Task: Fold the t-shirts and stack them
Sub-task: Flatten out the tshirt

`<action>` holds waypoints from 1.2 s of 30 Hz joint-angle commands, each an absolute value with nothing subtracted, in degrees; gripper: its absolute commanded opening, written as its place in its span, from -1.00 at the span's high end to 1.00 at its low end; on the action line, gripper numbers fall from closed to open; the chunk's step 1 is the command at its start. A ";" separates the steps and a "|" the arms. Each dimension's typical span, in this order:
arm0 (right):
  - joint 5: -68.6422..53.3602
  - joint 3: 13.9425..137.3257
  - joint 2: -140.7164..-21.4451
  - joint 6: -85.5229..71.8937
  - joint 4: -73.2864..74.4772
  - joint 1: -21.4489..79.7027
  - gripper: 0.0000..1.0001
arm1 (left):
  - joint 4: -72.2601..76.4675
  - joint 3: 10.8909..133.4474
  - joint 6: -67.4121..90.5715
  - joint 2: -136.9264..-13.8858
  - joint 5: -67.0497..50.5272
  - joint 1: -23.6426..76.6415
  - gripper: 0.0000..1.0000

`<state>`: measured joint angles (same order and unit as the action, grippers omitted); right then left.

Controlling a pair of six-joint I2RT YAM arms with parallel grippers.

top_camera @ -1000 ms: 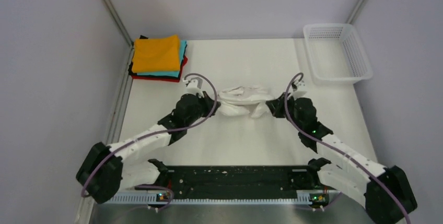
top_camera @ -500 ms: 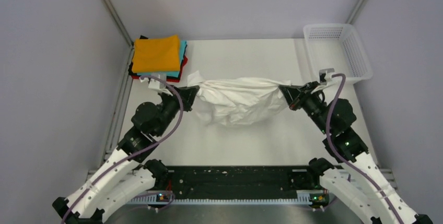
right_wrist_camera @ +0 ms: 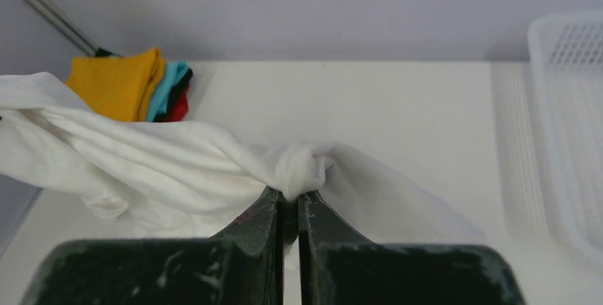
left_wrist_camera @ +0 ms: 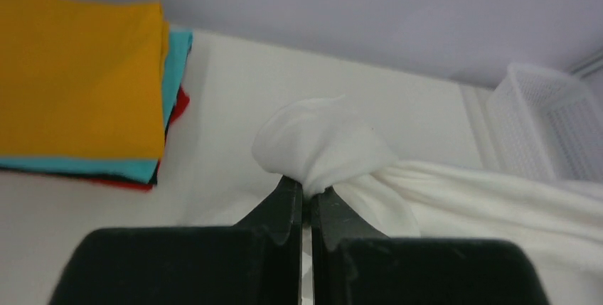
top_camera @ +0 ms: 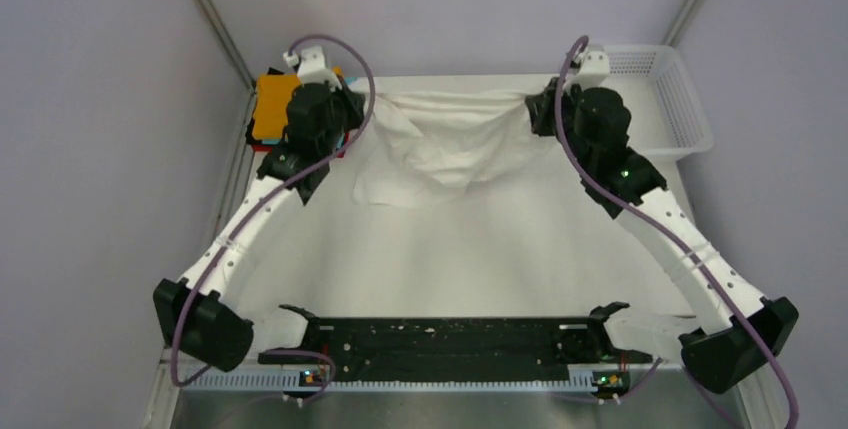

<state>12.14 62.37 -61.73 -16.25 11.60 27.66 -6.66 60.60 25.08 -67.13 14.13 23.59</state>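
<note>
Left pincer (left_wrist_camera: 306, 188): jaws pressed together, a knot of white cloth bunched just past the tips. Right pincer (right_wrist_camera: 290, 198): the same, jaws closed on a wad of the same cloth. Both hold the white t-shirt (top_camera: 440, 139), one at each end of its upper edge. That edge runs taut between them, so its long axis lies left to right across the far part of the surface (top_camera: 450, 259). From that line the body of the shirt sags toward my bases, creased, with a loose corner lowest on the left side. I cannot tell whether the hem touches the surface. Each arm owns its own end, so neither is nearer. Beyond the left pincer, just on its outer side, sits the folded stack (left_wrist_camera: 78, 84), orange on top with teal, red and black under it. The basket (top_camera: 680, 109) stands just outside the right pincer. My judgement: spreading comes next. The free cloth lies on the near side of the held edge, so the open room for laying it flat is toward me, clear of stack and basket.
</note>
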 commanded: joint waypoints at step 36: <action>14.08 36.24 -49.15 -27.67 21.90 24.94 -0.98 | -13.34 34.91 38.78 -61.51 -5.15 21.77 -0.98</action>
